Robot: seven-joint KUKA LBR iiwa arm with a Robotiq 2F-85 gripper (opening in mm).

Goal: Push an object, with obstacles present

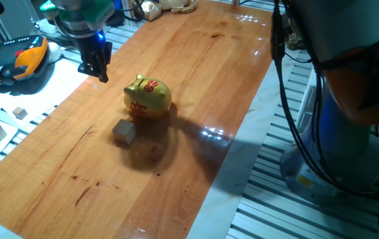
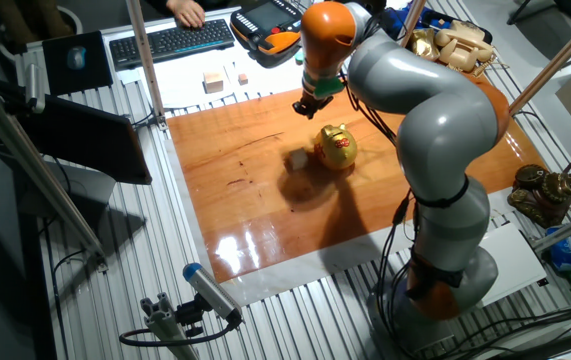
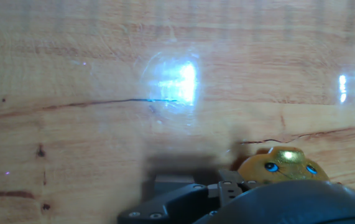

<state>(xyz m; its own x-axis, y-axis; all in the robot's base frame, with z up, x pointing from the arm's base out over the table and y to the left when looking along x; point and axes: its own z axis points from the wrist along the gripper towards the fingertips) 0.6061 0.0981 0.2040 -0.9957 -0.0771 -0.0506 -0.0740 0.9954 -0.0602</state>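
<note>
Piggy bank (image 1: 148,97) just beside cube (image 1: 125,131); hand (image 1: 95,67) apart.

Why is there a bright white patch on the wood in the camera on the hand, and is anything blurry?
Hand view: glare from a lamp on the glossy table; the golden piggy bank looks soft. One fixed view: similar glare, and the piggy bank casts a dark shadow.
</note>
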